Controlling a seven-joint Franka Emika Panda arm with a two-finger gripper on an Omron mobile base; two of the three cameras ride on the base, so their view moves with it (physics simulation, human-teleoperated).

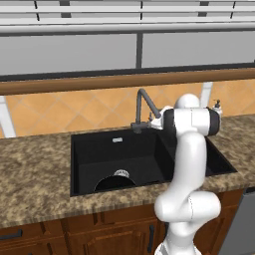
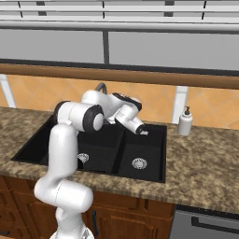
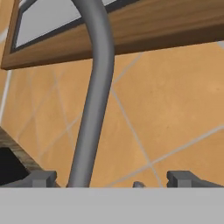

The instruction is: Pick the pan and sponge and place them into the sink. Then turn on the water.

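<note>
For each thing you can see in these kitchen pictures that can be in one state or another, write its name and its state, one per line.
pan: lying in the large basin of the sink, partly hidden by the front wall.
sink: no water running into it.
faucet: upright, no stream from the spout.
gripper: jaws apart, the faucet pipe rising between them.
soap bottle: upright on the counter, right of the sink.
</note>
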